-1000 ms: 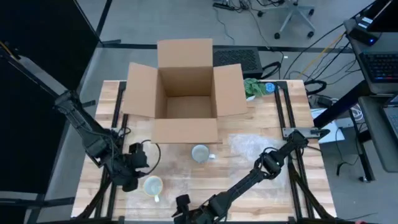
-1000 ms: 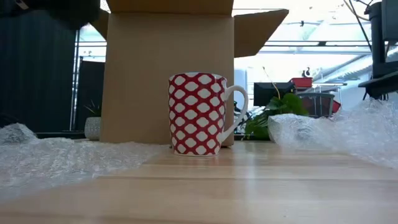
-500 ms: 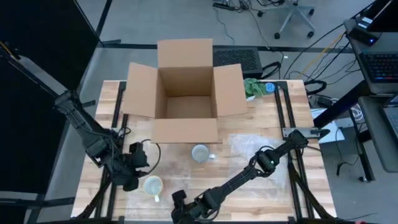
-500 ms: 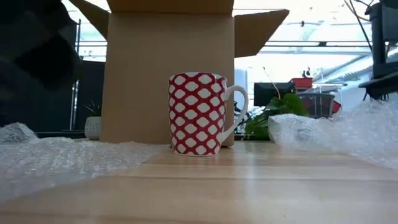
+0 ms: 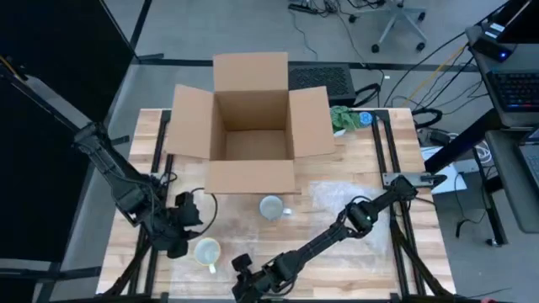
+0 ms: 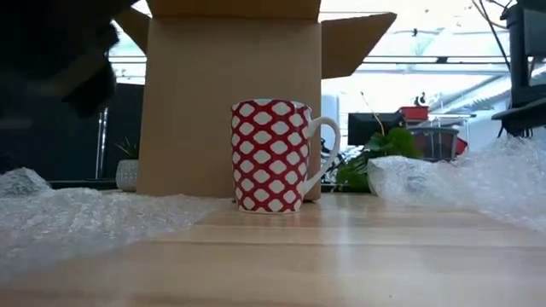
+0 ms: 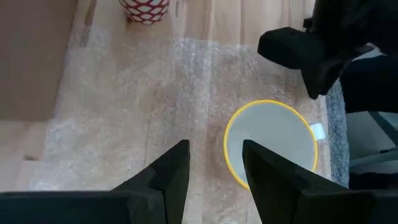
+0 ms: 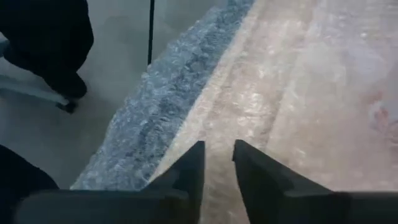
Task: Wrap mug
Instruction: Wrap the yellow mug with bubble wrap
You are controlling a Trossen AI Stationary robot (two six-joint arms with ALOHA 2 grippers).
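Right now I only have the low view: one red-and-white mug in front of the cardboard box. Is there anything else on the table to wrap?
Observer: Yes. A second mug, yellow-rimmed, stands upright on the bubble wrap near the front left, outside your picture.
Operator: Which claw is nearer it?
Observer: The left claw, open, hovers right beside it. The right claw is at the table's front edge, over the wrap's border.
Operator: Anything in the box?
Observer: The box looks empty from above.
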